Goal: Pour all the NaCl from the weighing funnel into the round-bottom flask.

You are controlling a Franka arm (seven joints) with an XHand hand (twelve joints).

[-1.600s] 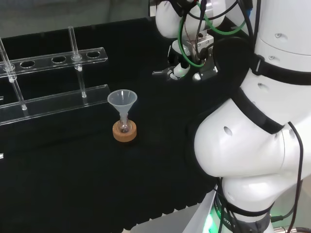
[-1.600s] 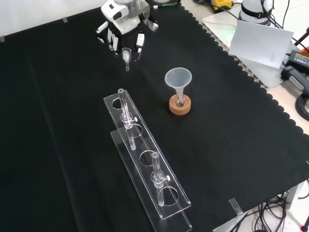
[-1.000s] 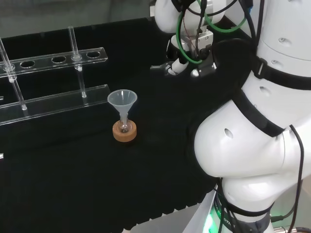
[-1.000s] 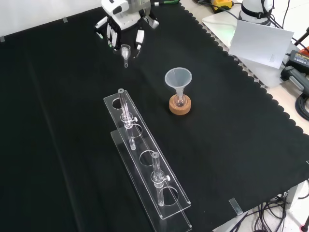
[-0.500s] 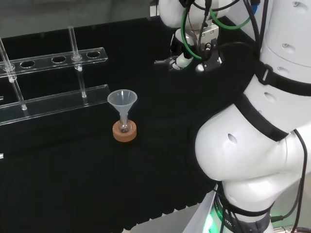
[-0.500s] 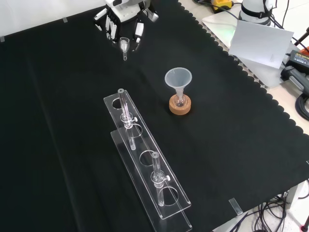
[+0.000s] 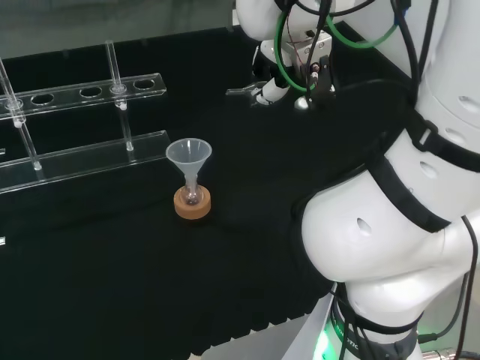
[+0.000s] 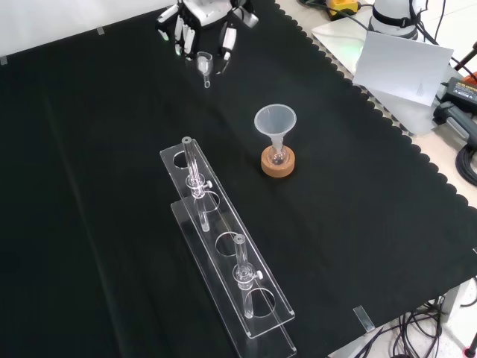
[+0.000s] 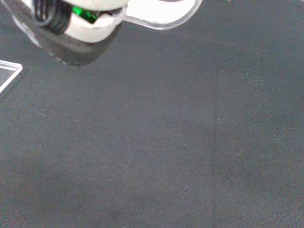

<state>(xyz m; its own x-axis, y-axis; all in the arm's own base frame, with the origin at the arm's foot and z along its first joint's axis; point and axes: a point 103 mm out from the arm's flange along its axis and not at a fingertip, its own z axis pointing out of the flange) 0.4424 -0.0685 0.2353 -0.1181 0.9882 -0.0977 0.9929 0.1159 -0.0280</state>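
A: Noted the hand (image 8: 203,16) at the far top of the front view, fingers curled round a small clear weighing funnel (image 8: 205,66), stem held about level, well above the desk (image 8: 89,149).

B: And the flask?

A: The flask (image 8: 278,156) sat in a cork ring (image 8: 278,163) mid-cloth, a wide plastic funnel (image 8: 275,121) seated in its neck. Funnel and hand stood well apart. In the head view the hand (image 7: 270,88) was up and to the right of the funnel (image 7: 189,153).

B: Any salt visible?

A: Could not tell; the glass was too small to read.

B: So the step was the carry?

A: Judged so. Done well, it would keep the weighing funnel level until its spout hung over the wide funnel's mouth, then tip slowly toward the centre, not the rim.

B: Hazards?

A: The rack (image 8: 223,250) with its tubes stood near the flask; the approach should stay clear of it. A knock on the funnel could topple the flask off its ring.
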